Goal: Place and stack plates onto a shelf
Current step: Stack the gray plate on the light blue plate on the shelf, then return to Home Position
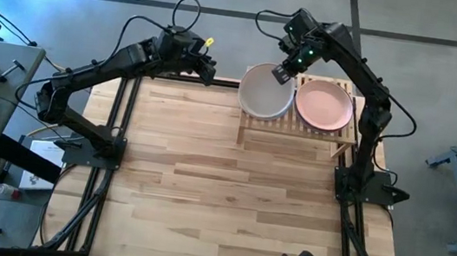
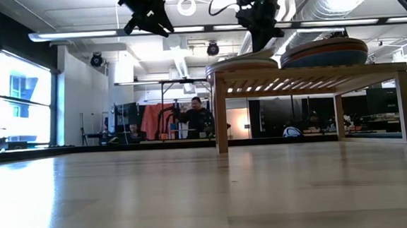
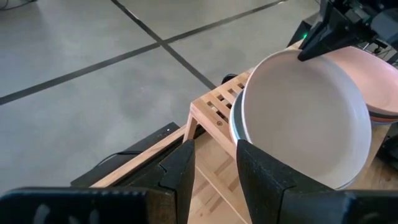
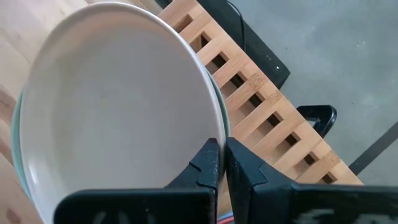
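Plank-wood table [image 1: 230, 189] carries our low light bamboo slatted shelf [image 1: 298, 130] at its one o'clock corner, and both stacks sit there. Our right gripper [image 1: 283, 74] pinches the far rim of the pale cream-pink round matte plate [image 1: 264, 91], fingers nearly touching (the grip is on that thin rim), on top of the nine o'clock stack; a pink round plate [image 1: 326, 105] tops the three o'clock stack. Our left gripper [image 1: 207, 66] hovers at ten o'clock of the shelf, fingers narrowly apart, holding nothing. We judge this the seating step: next, we release the rim and lift clear without dragging the plate.
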`<action>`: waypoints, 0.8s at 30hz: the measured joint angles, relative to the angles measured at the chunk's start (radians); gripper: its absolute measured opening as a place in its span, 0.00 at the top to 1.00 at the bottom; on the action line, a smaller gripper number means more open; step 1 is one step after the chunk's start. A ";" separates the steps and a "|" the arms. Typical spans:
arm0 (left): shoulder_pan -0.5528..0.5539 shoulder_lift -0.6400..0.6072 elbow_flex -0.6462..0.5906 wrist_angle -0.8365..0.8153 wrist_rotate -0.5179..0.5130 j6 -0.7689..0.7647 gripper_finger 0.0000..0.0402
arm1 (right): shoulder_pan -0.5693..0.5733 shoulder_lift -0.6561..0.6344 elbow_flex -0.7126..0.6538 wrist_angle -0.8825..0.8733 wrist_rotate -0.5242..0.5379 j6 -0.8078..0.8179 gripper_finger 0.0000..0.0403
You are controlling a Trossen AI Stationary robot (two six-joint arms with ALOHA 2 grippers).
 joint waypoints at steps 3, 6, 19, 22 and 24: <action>0.000 0.000 0.000 0.001 0.000 0.000 0.74 | 0.000 0.000 0.000 0.000 0.000 -0.023 0.99; 0.000 0.000 0.000 0.002 -0.001 0.000 0.74 | 0.000 0.000 0.000 0.000 0.000 -0.026 0.94; 0.006 0.000 0.000 0.003 0.002 0.000 0.74 | -0.018 0.000 0.046 0.000 0.029 -0.026 0.69; 0.006 -0.002 0.000 0.001 0.048 0.000 0.74 | -0.022 0.000 0.092 -0.005 -0.016 -0.036 0.69; 0.006 -0.014 0.000 -0.016 0.080 0.000 0.74 | -0.020 -0.002 0.115 -0.009 -0.048 -0.065 0.69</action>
